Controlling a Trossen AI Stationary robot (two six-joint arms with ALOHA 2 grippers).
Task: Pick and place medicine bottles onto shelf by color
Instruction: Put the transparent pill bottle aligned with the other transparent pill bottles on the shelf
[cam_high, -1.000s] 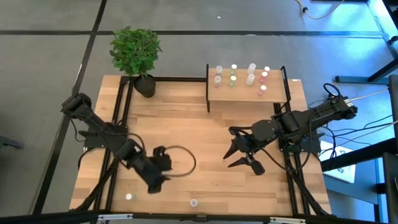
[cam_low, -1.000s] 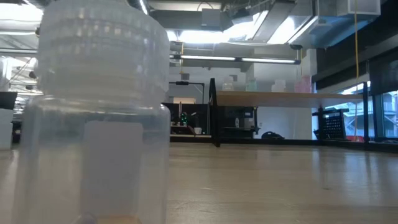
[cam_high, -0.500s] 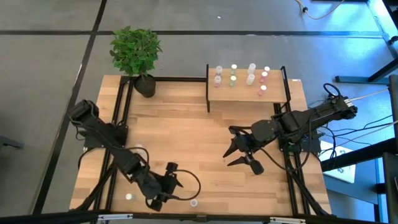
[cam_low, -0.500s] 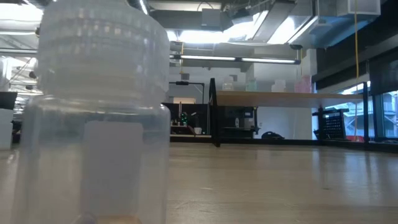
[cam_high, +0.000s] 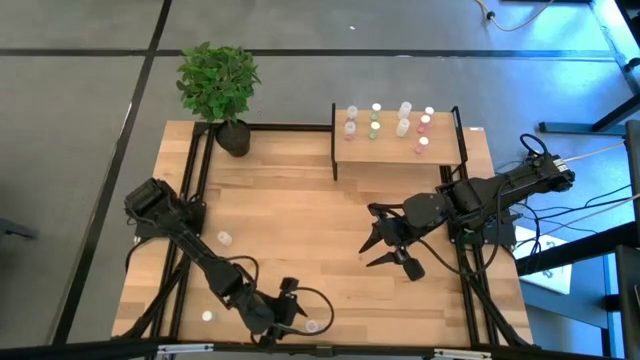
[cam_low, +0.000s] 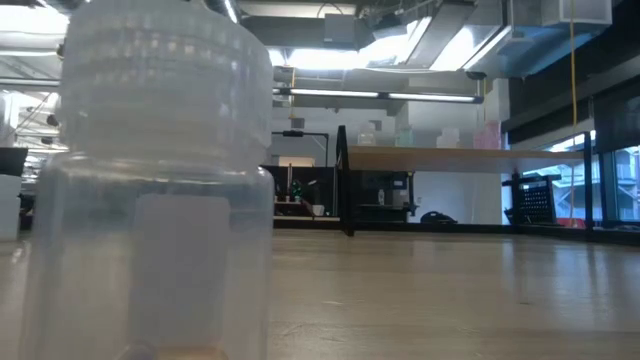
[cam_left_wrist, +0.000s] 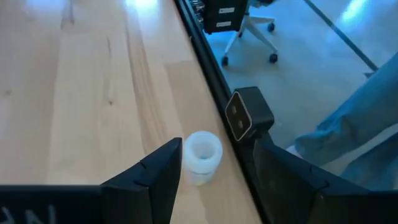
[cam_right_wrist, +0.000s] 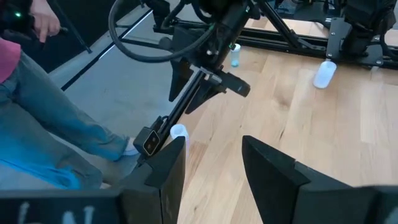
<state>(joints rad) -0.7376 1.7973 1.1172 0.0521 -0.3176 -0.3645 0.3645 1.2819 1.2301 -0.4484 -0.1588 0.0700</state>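
Light-wood planks make up the tabletop (cam_high: 300, 220), framed by black rails over a grey floor, with a potted plant (cam_high: 218, 88) at its far left corner. At table height, an office with ceiling lights lies beyond, and a small black camera (cam_left_wrist: 247, 113) sits on the near rail. A person's jeans-clad leg (cam_right_wrist: 43, 134) stands off the near edge.

On the far right, the shelf (cam_high: 398, 148) carries nine capped medicine bottles (cam_high: 376, 120). Loose ones remain: one (cam_high: 225, 238) mid-left, one (cam_high: 207, 316) at the near left, and a white-capped bottle (cam_left_wrist: 202, 155) at the near edge.

Low at that edge, the left gripper (cam_left_wrist: 212, 180) has its fingers parted above and still short of the white-capped bottle, not closed on it. Over the table's right half, the right gripper (cam_high: 392, 252) hangs with fingers moderately spread, holding nothing.
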